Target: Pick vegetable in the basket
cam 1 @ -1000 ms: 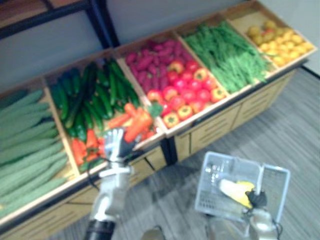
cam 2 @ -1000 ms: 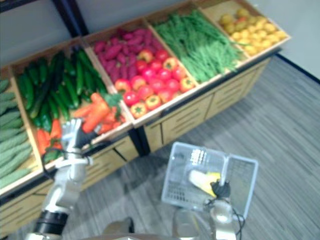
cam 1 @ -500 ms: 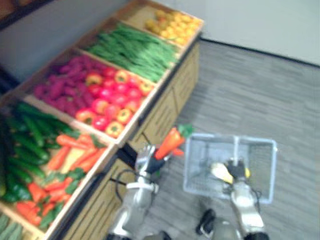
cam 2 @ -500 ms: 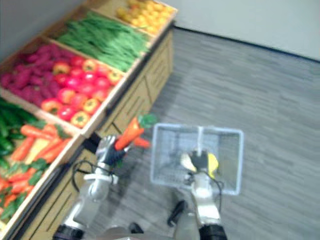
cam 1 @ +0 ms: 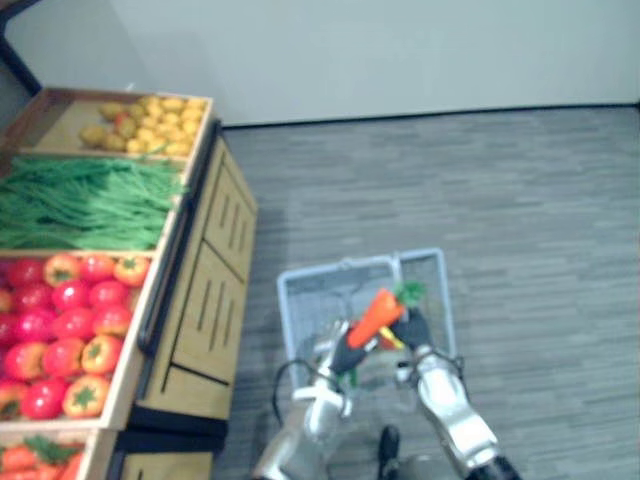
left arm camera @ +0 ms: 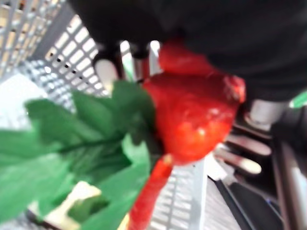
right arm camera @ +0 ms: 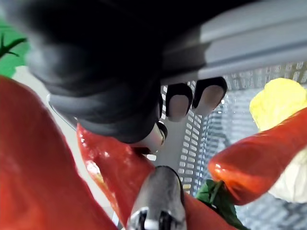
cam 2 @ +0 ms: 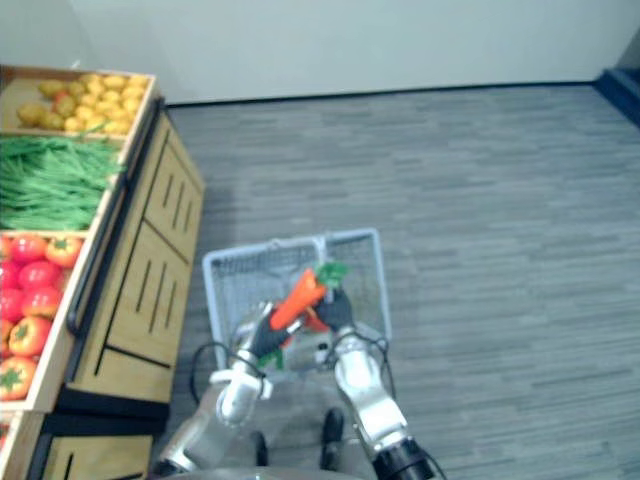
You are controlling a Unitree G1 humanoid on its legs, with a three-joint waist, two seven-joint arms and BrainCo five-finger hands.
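Note:
My left hand [cam 1: 343,357] is shut on an orange carrot [cam 1: 377,316] with a green leafy top [left arm camera: 72,158]. It holds the carrot tilted just above the open grey mesh basket [cam 1: 306,292], leaves toward the far side. A thinner carrot [left arm camera: 148,196] hangs under the big one [left arm camera: 192,120]. My right hand [cam 1: 414,331] is shut on the basket handle [right arm camera: 254,40], its dark fingertips [right arm camera: 187,100] curled round the bar. A yellow corn cob [right arm camera: 279,98] lies inside the basket. The two hands are close together over the basket's near side [cam 2: 290,270].
A wooden produce stand [cam 1: 205,290] runs along the left, with crates of tomatoes [cam 1: 60,330], green beans [cam 1: 85,200] and yellow fruit [cam 1: 145,115]. Grey plank floor [cam 1: 500,220] stretches to the right and beyond the basket, up to a pale wall.
The camera has swung right, away from the stand. My left hand has carried the carrot from beside the basket to above it. The right hand keeps its hold on the handle.

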